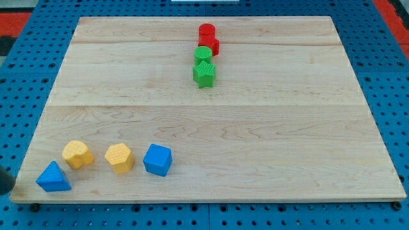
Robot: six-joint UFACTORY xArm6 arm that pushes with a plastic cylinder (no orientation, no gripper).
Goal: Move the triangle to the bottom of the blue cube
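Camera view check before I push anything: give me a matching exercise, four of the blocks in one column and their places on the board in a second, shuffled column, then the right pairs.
Blocks:
1. blue triangle
2. blue cube
3. green star
4. red cylinder

Places:
A. nearest the view's top, at the head of the stacked-looking column
B. bottom-left corner of the wooden board
C. right end of the bottom row, beside a yellow block
D. lowest of the column at the view's top

Pairs: 1-B, 2-C, 3-D, 4-A

My tip shows at the left edge of this view.

Pale wooden board (pixel 255 134) — matt, smooth
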